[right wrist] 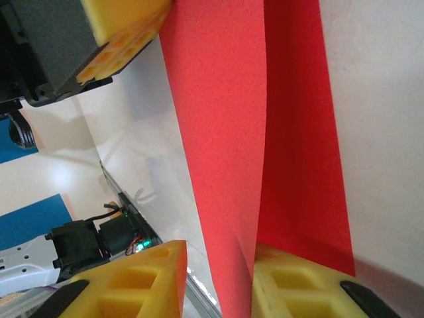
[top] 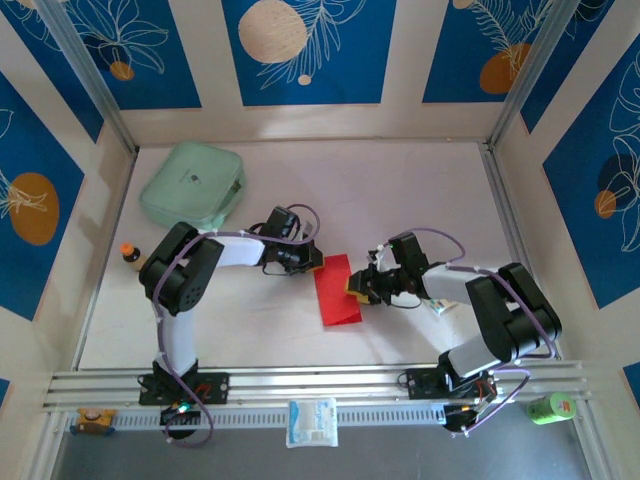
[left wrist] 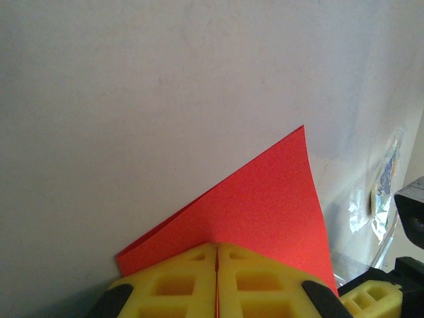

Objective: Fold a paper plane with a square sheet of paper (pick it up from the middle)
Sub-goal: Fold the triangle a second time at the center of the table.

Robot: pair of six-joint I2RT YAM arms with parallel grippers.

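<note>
The square sheet of paper [top: 336,292] lies folded in the middle of the table as a bright red strip. My left gripper [top: 318,262] is at its far left corner. In the left wrist view the yellow pads of that gripper [left wrist: 217,245] are pressed together on the red paper [left wrist: 265,199], whose pointed flap rises beyond them. My right gripper [top: 355,288] is at the sheet's right edge. In the right wrist view a raised fold of the paper [right wrist: 218,99] stands between the fingers of my right gripper [right wrist: 218,248], against the right pad, with a gap to the left pad.
A mint-green case [top: 193,185] rests at the back left. A small orange-capped bottle [top: 131,256] stands by the left wall. A clear wrapper [left wrist: 381,192] lies near my right arm. A white packet [top: 312,421] and a green object [top: 549,408] sit beyond the front rail.
</note>
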